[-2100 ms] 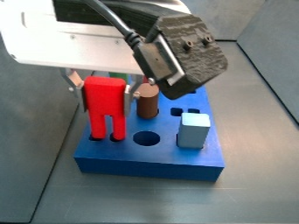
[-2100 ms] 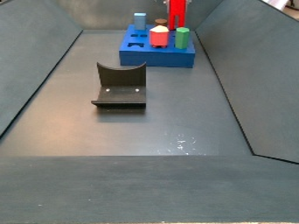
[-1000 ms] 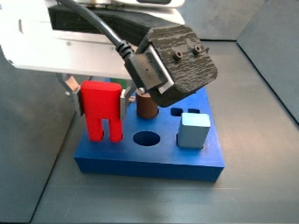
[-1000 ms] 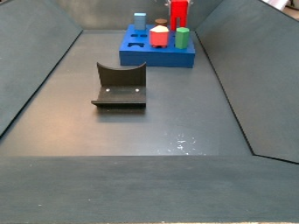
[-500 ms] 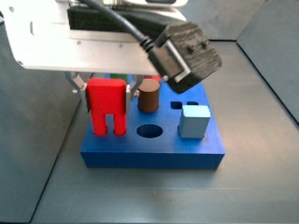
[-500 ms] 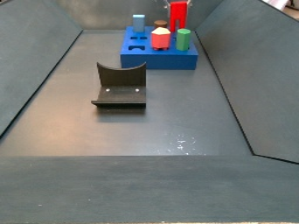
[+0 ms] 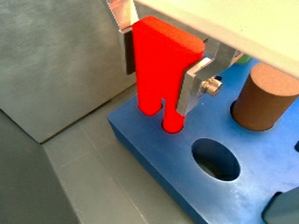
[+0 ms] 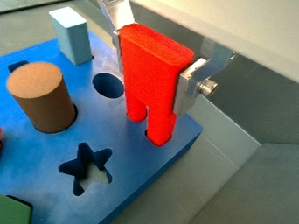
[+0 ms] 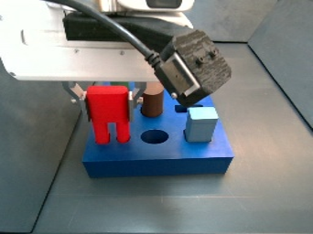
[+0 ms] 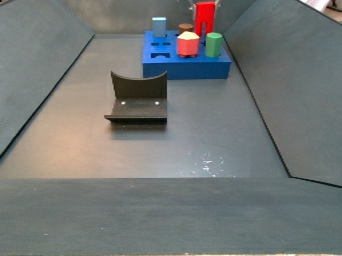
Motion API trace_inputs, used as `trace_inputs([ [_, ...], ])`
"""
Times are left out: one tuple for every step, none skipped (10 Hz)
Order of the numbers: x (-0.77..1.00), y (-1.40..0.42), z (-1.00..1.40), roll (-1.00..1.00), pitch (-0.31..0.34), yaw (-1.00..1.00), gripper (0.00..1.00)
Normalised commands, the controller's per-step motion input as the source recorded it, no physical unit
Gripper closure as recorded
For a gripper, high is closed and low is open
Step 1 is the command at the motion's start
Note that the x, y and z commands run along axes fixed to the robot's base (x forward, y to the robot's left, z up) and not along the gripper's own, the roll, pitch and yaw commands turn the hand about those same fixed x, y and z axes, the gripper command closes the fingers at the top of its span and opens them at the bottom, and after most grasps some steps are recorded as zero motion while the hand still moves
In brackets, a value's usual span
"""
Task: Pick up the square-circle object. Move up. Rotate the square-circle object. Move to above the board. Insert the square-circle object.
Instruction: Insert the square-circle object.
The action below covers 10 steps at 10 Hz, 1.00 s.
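Observation:
The square-circle object is a tall bright red peg, upright with its two prongs down on the near left corner of the blue board. My gripper is shut on it. In both wrist views the silver fingers press its flat sides, with the gripper around the peg's upper part. The prong tips touch the board top; I cannot tell how deep they sit. The peg and the board also show at the far end.
On the board stand a brown cylinder, a grey-blue block, a green piece and a short red peg with pale top. A round hole and a star cut-out are open. The fixture stands mid-floor.
The gripper has stayed shut on the red peg and shifted slightly. The board has slid a little to the right in one of the side views.

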Motion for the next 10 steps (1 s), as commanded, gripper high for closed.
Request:
trace_inputs([
  [-0.01,-0.16,-0.91,0.15,-0.129,0.1,1.0],
  [0.0,-0.12,-0.91,0.17,-0.107,0.02,1.0],
  [0.12,-0.07,-0.79,0.22,-0.111,0.0,1.0],
  [0.28,0.02,-0.66,0.24,-0.107,0.06,1.0],
  [0.47,0.31,-0.56,0.27,0.0,0.11,1.0],
  [0.43,0.44,-0.33,0.28,0.0,0.14,1.0],
  [0.31,0.13,-0.34,0.3,0.0,0.09,1.0],
  [0.02,-0.13,-0.54,0.28,-0.137,0.0,1.0],
  [0.0,-0.03,-0.68,0.0,-0.18,0.0,1.0],
  [0.0,0.07,-0.76,-0.19,-0.11,0.0,1.0],
])
